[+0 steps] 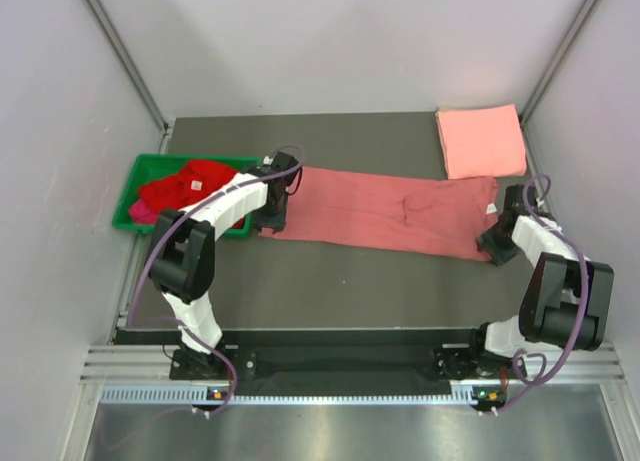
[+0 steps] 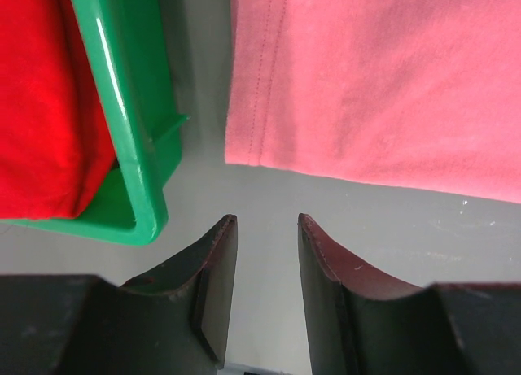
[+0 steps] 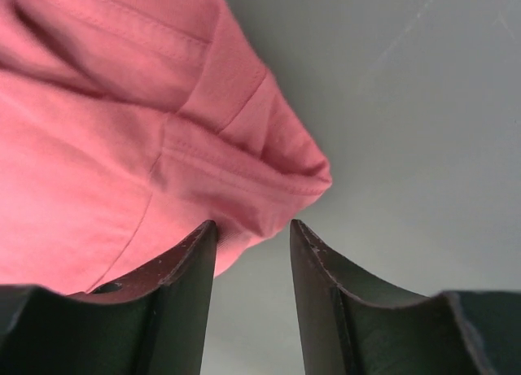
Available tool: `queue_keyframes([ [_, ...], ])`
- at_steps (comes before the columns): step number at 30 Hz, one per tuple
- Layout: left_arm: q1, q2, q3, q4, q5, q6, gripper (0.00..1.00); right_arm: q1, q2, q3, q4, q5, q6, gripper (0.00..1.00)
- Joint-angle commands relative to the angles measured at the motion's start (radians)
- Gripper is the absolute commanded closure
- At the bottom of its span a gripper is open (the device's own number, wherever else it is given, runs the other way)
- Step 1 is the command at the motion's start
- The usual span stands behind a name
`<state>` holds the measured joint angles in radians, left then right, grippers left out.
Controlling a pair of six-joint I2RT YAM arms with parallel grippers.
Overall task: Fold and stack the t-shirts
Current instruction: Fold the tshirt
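A dusty rose-red t-shirt lies stretched flat across the middle of the table. My left gripper stands at its left end. In the left wrist view that gripper is open over bare table, just short of the shirt's hemmed corner. My right gripper is at the shirt's right end. Seen from the right wrist, it is open, and a bunched corner of the shirt reaches its left fingertip without being pinched. A folded salmon pink t-shirt lies at the back right.
A green plastic bin sits at the left edge with bright red t-shirts heaped in it. Its rim is close to my left gripper's left side. Grey walls close in on both sides of the table.
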<state>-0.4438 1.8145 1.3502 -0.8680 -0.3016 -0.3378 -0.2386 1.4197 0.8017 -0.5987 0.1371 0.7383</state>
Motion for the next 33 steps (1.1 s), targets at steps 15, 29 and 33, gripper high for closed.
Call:
queue_keyframes([
  [15,-0.092,-0.188,-0.029,-0.034,0.134,-0.018,0.62,-0.106,0.005,0.004,0.047,0.165,-0.155,1.00],
  [29,-0.020,-0.015,-0.051,0.084,0.216,-0.075,0.60,-0.186,-0.010,-0.007,0.059,0.113,-0.220,1.00],
  [33,0.016,0.019,-0.025,0.090,0.210,-0.078,0.60,-0.186,-0.019,-0.007,0.066,0.102,-0.221,1.00],
])
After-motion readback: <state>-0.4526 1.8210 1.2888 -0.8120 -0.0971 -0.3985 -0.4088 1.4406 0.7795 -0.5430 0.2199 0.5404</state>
